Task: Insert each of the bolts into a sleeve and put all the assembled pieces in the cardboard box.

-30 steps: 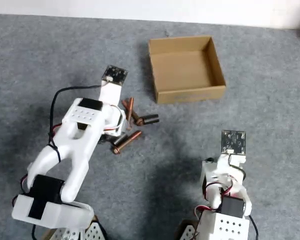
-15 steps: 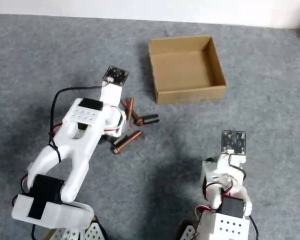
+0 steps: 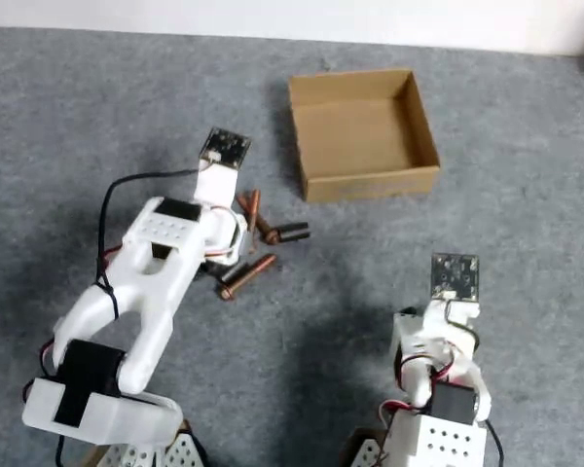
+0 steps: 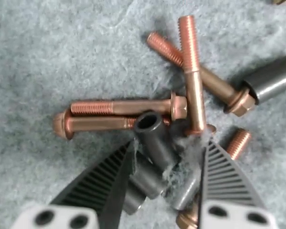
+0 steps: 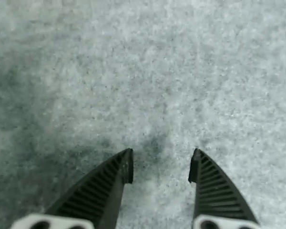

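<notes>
High view. Shows cardboard box (image 3: 370,183) on grey carpet (image 3: 526,243), open side up. Finds copper bolts (image 3: 254,209) and dark sleeves (image 3: 294,233) heaped near the box's front-left corner, outside it. Puts left arm (image 3: 156,272) over that heap and right arm (image 3: 438,370) well apart from it.

Left wrist view. Shows left gripper (image 4: 168,145) part open, grasping nothing. Finds 1 tilted sleeve (image 4: 155,138), mouth up, between the jaws, nearer 1 finger. Notes more sleeves lying under it. Counts at least 4 bolts crossed just beyond the fingertips.

Right wrist view. Shows right gripper (image 5: 160,164) released, jaws apart, over grey carpet.
</notes>
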